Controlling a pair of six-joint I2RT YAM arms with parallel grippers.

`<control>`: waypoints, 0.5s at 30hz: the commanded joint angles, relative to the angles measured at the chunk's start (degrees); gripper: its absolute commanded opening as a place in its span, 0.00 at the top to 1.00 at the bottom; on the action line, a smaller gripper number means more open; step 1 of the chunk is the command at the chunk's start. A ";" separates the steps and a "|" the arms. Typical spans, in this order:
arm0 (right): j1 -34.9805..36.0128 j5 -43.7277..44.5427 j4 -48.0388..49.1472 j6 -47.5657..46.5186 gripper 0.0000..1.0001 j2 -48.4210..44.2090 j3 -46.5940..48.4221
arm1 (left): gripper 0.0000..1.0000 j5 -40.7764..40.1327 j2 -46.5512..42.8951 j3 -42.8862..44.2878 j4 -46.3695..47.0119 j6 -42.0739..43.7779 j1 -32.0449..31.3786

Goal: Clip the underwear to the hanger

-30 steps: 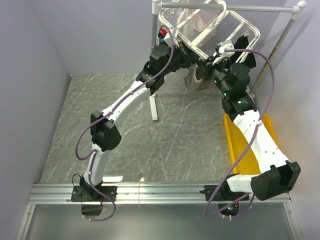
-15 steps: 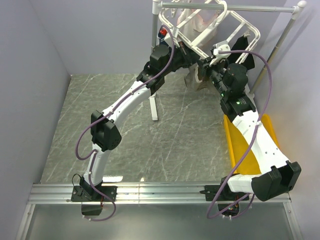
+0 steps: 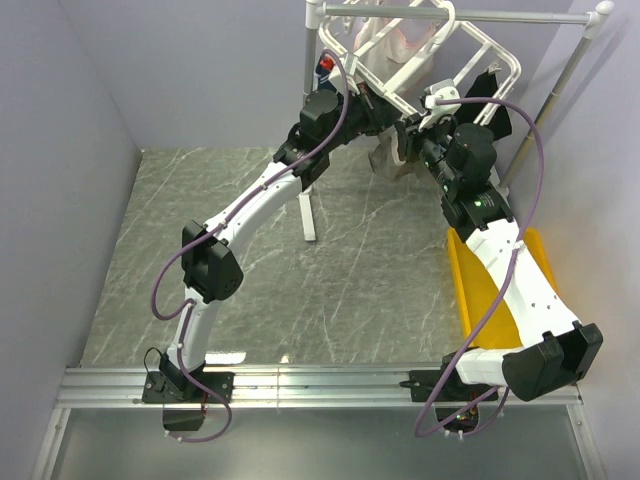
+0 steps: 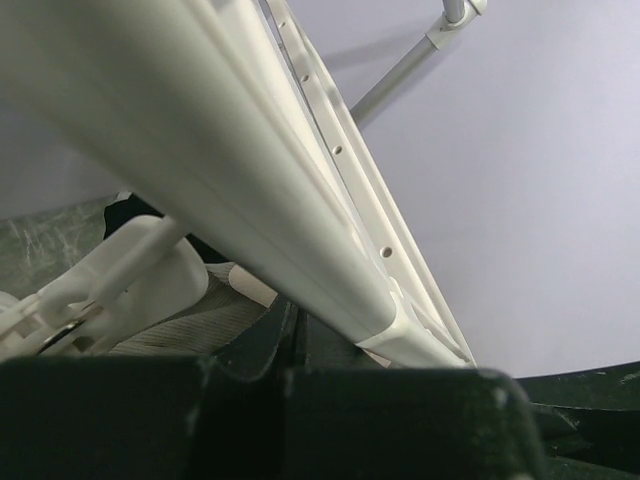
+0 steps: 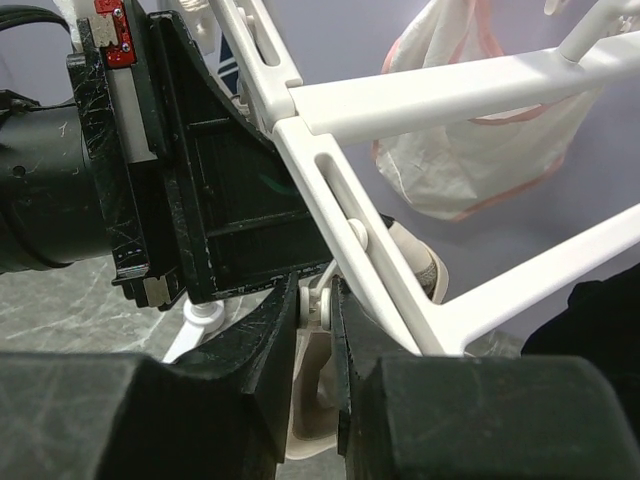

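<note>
Right gripper (image 5: 317, 300) squeezing narrow on a white clip (image 5: 322, 302) of the hanger (image 5: 420, 95), underwear (image 5: 312, 400) dangling at 6 o'clock, left gripper (image 4: 292, 342) sitting shut.

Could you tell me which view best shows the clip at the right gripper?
Right wrist view: the clip sits large between the right gripper's fingers, under the hanger. The top view hides it behind the right arm; the left wrist's clip may be another.

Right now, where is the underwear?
In the top view it hangs upper middle, under the hanger, between the left arm and right arm; the right wrist view shows the underwear below a clip.
</note>
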 commanded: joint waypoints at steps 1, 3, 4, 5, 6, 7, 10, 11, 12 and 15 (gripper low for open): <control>2.30 -5.91 -12.54 1.66 0.77 2.67 -1.13 | 0.99 0.74 -2.05 1.50 11.55 -2.04 -1.76; 2.22 -5.74 -12.45 1.74 0.75 2.49 -1.13 | 1.00 0.65 -2.14 1.41 11.64 -1.96 -1.76; 2.30 -5.83 -12.28 1.83 0.75 2.40 -1.13 | 0.99 0.83 -2.14 1.14 11.64 -1.96 -1.76; 2.22 -5.83 -12.28 1.92 0.74 2.40 -1.05 | 0.99 0.65 -2.14 1.05 11.64 -1.96 -1.76; 2.22 -5.74 -12.36 1.92 0.74 2.32 -1.13 | 0.99 0.83 -2.14 1.05 11.64 -1.96 -1.76; 2.22 -5.74 -12.19 2.09 0.74 2.23 -1.05 | 1.00 0.74 -2.14 1.05 11.64 -1.96 -1.76; 2.13 -5.74 -11.84 2.44 0.74 1.96 -1.13 | 0.99 0.92 -2.14 1.05 11.56 -1.96 -1.76; 2.13 -5.74 -11.66 2.53 0.74 1.88 -1.13 | 0.99 0.83 -2.14 0.97 11.56 -1.96 -1.76; 2.13 -5.83 -11.57 2.62 0.74 1.79 -1.13 | 0.99 0.91 -2.14 0.79 11.64 -1.96 -1.76; 2.13 -5.91 -11.83 2.80 0.74 1.70 -0.87 | 1.00 0.83 -2.23 0.62 11.64 -1.87 -1.85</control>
